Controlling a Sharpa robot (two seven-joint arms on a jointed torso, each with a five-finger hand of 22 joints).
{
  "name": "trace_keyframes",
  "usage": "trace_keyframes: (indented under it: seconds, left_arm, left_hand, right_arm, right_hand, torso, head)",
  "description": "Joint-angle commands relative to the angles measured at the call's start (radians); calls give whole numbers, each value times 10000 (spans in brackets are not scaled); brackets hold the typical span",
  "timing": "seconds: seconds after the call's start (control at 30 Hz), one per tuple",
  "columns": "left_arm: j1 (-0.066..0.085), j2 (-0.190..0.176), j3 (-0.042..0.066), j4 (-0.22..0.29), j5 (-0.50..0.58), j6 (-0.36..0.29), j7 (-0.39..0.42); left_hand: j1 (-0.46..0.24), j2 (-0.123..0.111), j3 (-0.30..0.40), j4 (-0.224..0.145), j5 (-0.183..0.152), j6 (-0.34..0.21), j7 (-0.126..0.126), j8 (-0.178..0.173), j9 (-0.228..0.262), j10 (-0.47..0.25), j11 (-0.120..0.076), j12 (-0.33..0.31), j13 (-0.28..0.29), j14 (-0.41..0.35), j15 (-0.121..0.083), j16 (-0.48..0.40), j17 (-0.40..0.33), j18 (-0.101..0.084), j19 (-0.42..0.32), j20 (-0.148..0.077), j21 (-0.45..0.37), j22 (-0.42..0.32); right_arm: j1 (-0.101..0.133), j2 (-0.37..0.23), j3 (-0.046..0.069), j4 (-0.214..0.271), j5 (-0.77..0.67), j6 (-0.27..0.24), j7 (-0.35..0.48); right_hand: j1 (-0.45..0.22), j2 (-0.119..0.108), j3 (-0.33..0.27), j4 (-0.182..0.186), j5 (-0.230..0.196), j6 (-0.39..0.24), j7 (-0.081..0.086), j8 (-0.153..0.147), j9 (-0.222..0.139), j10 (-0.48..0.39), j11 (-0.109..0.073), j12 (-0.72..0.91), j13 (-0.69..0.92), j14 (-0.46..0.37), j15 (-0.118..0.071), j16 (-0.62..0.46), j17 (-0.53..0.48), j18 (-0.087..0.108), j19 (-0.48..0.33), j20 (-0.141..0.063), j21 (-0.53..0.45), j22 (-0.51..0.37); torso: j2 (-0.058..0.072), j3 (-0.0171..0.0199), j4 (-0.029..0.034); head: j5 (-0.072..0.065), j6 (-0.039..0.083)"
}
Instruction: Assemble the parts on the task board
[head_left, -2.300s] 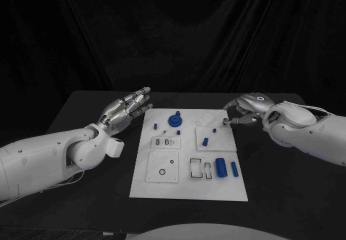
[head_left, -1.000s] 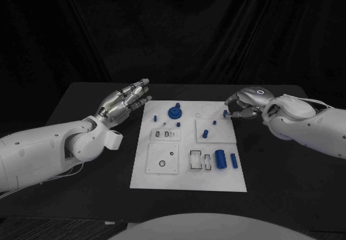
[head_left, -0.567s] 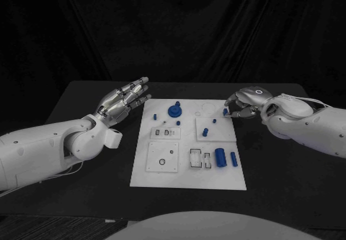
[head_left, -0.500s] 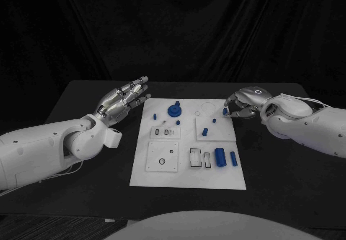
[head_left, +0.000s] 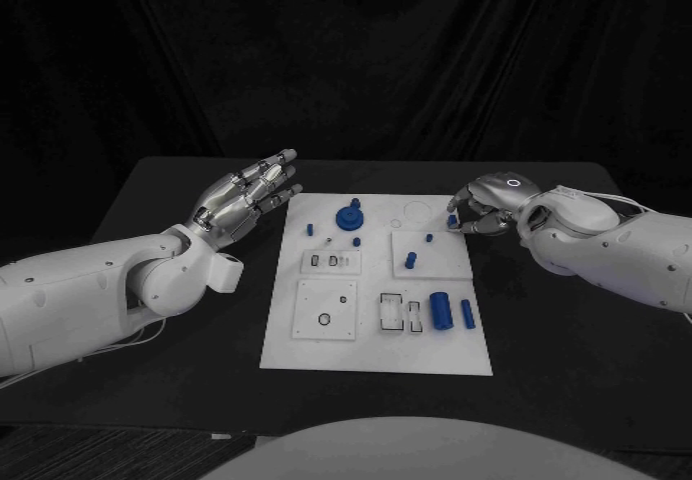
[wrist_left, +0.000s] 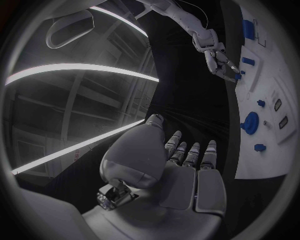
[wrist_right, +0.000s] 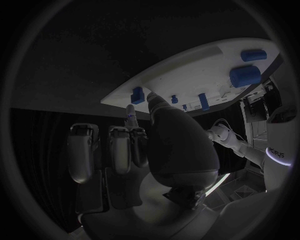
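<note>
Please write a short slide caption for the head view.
Right hand pinches a blue part at the task board; left hand hovers open.

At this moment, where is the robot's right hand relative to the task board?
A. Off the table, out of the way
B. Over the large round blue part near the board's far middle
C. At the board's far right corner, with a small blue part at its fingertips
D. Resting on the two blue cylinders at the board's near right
C: in the head view the right hand sits at the far right corner of the task board, a small blue part at its fingertips.
</note>
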Motion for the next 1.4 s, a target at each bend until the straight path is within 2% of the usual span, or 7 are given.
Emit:
trace_keyframes:
  seconds: [0.03,0.47,0.93,1.17,1.3,1.4]
  left_arm:
    - [-11,-8,10,40,-5,124,1001]
    - [-11,-19,10,40,-5,137,931]
    - [-11,-11,10,33,-5,187,871]
    - [-11,2,10,24,-5,214,856]
    - [-11,-7,10,21,-5,222,850]
    - [-11,-14,10,20,-5,225,846]
  left_hand:
    - [101,-2,57,24,50,-41,-11,-10,-8,-7,91,-25,-15,-4,68,-37,-12,145,-3,-20,3,-12]
    - [120,-4,66,15,61,-30,7,-7,-6,-17,96,-29,-19,-4,82,-37,-12,144,0,-8,6,-10]
    - [130,-4,72,9,69,-32,14,-8,-5,-20,99,-30,-20,-4,88,-37,-12,144,0,-1,6,-11]
    - [139,-5,76,5,74,-23,22,-6,-4,-19,101,-30,-20,-4,94,-37,-12,144,3,4,8,-9]
    - [139,-5,76,5,74,-23,22,-6,-4,-19,101,-30,-20,-4,94,-37,-12,144,3,4,8,-9]
    - [139,-5,76,5,74,-23,22,-6,-4,-19,101,-30,-20,-4,94,-37,-12,144,3,4,8,-9]
  right_arm:
    - [-28,40,3,-79,-14,-53,-75]
    - [-31,63,4,-149,-14,-152,-88]
    - [-31,63,4,-145,-14,-35,-128]
    - [-30,62,4,-139,-14,19,-198]
    - [-30,60,4,-129,-14,38,-216]
    - [-30,58,4,-127,-14,47,-214]
  right_hand:
    - [96,19,36,-43,77,41,-5,19,19,1064,81,25,2632,1056,55,26,2634,64,772,48,26,2445]
    - [202,131,88,-117,278,21,-5,12,71,1064,86,25,2632,1056,58,26,2634,69,762,55,8,2438]
    - [171,79,24,-122,143,62,9,37,121,1064,91,25,2632,1056,59,26,2634,72,756,57,-4,2434]
    - [162,91,-22,-125,95,454,53,271,346,1064,126,25,2632,1056,86,26,2634,73,754,78,-8,2433]
    - [234,141,-24,-194,170,775,43,497,617,1064,125,25,2632,1056,90,26,2634,75,749,85,-17,2430]
    - [247,144,-25,-207,183,804,37,520,652,1064,123,25,2632,1056,89,26,2634,79,742,85,-29,2426]
  torso:
    - [4,1,3]
    - [2,2,2]
    - [-2,3,-1]
    - [0,1,2]
    - [0,-1,2]
    - [-1,0,-1]
  head:
    - [-8,-11]
    - [-1,-21]
    - [9,-27]
    - [11,-27]
    - [-1,-27]
    - [34,-27]
